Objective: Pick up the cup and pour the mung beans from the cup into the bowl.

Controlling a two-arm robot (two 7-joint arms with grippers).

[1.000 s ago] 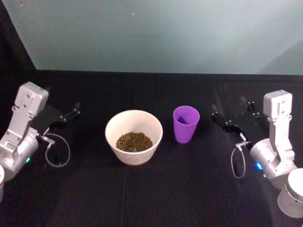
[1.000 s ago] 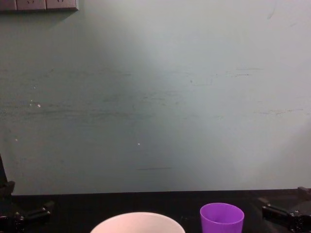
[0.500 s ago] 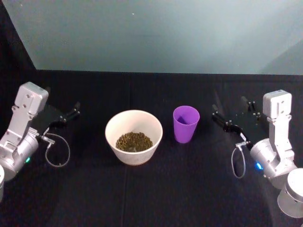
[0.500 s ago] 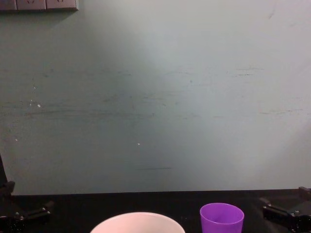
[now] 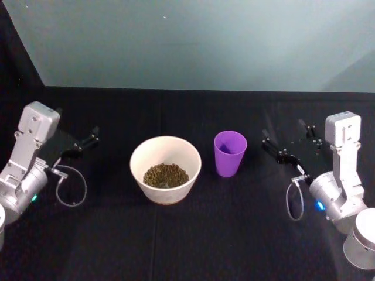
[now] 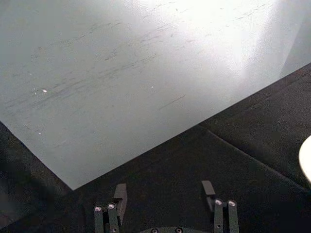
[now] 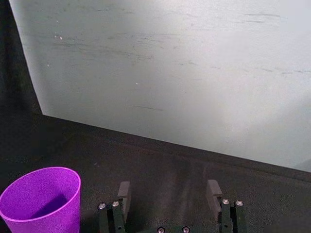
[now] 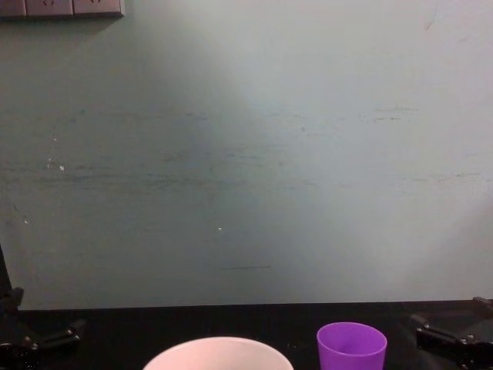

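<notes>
Right claw (image 5: pixel 290 142): spread, empty, hovering well above the counter (image 5: pixel 234 234) at about 3 o'clock from the cup (image 5: pixel 229 153), near it but apart. In the right wrist view its two fingers (image 7: pixel 124 191) stand parted with bare counter between them, and the cup sits off to one side of the gap, not inside it. Against the frames of a second and half a second ago the claw's place is the same; no drift of the wrist shows, which suggests the arm is at rest.

Cup: upright on the counter, just beside the bowl (image 5: pixel 166 169) at the bowl's 2 to 3 o'clock, touching neither claw. The part of its inside that the right wrist view shows holds no beans; the bottom cannot be seen fully.

Bowl: near the counter's centre, holding a heap of mung beans (image 5: pixel 166 175) at its bottom. Neither bowl, beans nor cup has shifted across the three moments.

Left claw (image 5: pixel 82 143): spread and empty at about 9 o'clock from the bowl, well apart from it, parked; it too is unchanged.

Reading: with beans in the bowl, the cup set down upright and both claws clear, the pour appears already made and the task at or near its end. What remains, if anything, is withdrawal of the arms. The only risk is a stray brush against the light cup.
</notes>
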